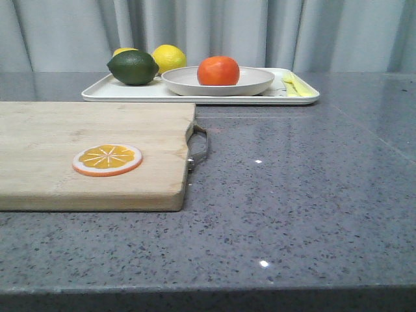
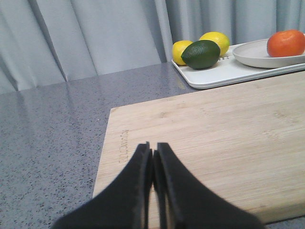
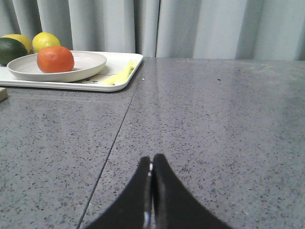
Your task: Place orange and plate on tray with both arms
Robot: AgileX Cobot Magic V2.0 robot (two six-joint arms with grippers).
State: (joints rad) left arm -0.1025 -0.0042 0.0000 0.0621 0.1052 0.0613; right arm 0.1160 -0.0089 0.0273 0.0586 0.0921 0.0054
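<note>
The orange (image 1: pixel 218 70) sits in the off-white plate (image 1: pixel 257 83), and the plate rests on the white tray (image 1: pixel 117 92) at the back of the table. They also show in the left wrist view, orange (image 2: pixel 286 43), plate (image 2: pixel 252 53), tray (image 2: pixel 224 74), and in the right wrist view, orange (image 3: pixel 55 59), plate (image 3: pixel 90 64), tray (image 3: pixel 124 59). My left gripper (image 2: pixel 152 149) is shut and empty over the wooden board. My right gripper (image 3: pixel 152 160) is shut and empty over the bare counter. Neither arm shows in the front view.
A wooden cutting board (image 1: pixel 52 136) with a metal handle (image 1: pixel 199 146) lies at the left front, an orange slice (image 1: pixel 107 159) on it. On the tray stand a dark green fruit (image 1: pixel 133 67), two lemons (image 1: pixel 169 57) and a yellow piece (image 1: pixel 294 84).
</note>
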